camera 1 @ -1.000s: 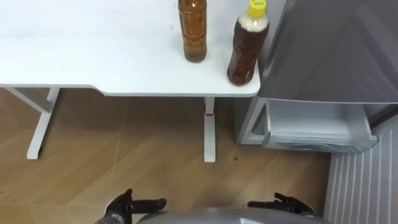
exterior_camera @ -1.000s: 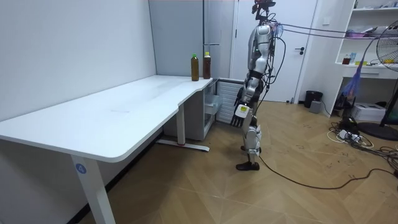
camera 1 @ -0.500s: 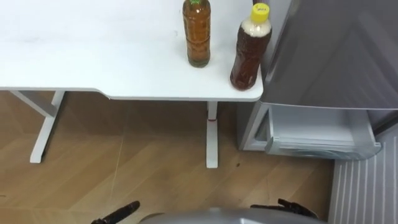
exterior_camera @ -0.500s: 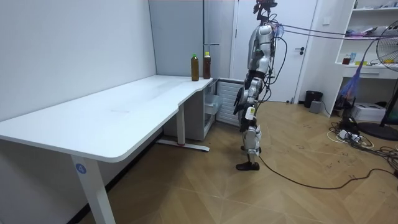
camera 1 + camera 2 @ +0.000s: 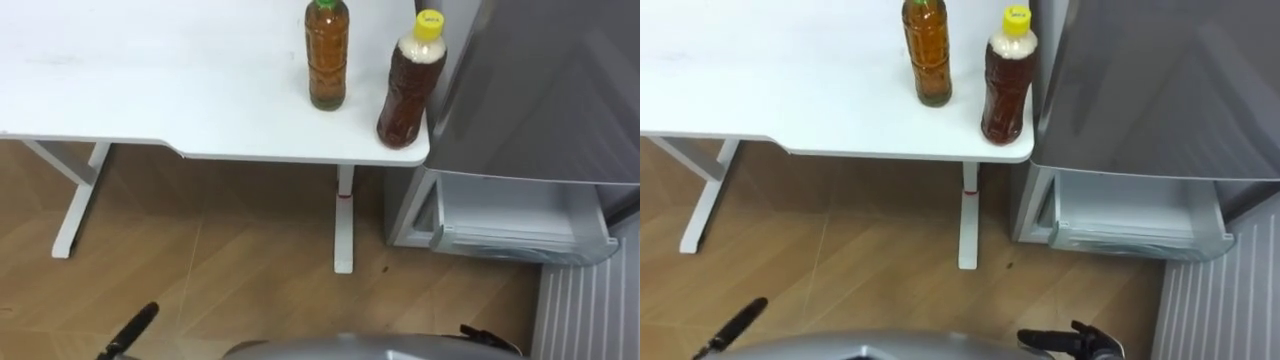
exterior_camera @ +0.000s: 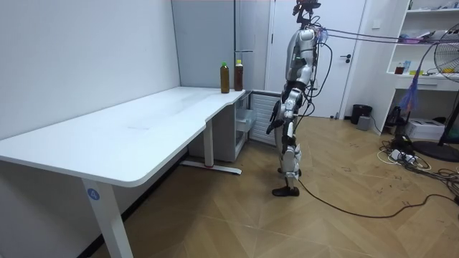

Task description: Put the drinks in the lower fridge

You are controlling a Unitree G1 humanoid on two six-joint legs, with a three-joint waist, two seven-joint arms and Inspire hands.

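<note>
The left bottle [image 5: 327, 55] and right bottle [image 5: 408, 85] stand on the table [image 5: 150, 90] at twelve o'clock; the fridge [image 5: 540, 90] stands at two o'clock, beside the table's right edge.

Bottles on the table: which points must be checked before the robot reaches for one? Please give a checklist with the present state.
1. Green-capped bottle and yellow-capped bottle upright on the white table: ok.
2. Gap between the bottles for a hand: ok.
3. Yellow-capped bottle away from the edge: not ok, it stands at the table's corner beside the fridge.
4. Lower compartment open: ok.
5. Right hand empty: ok, open, low before the robot.
6. Left hand empty: cannot tell.
</note>
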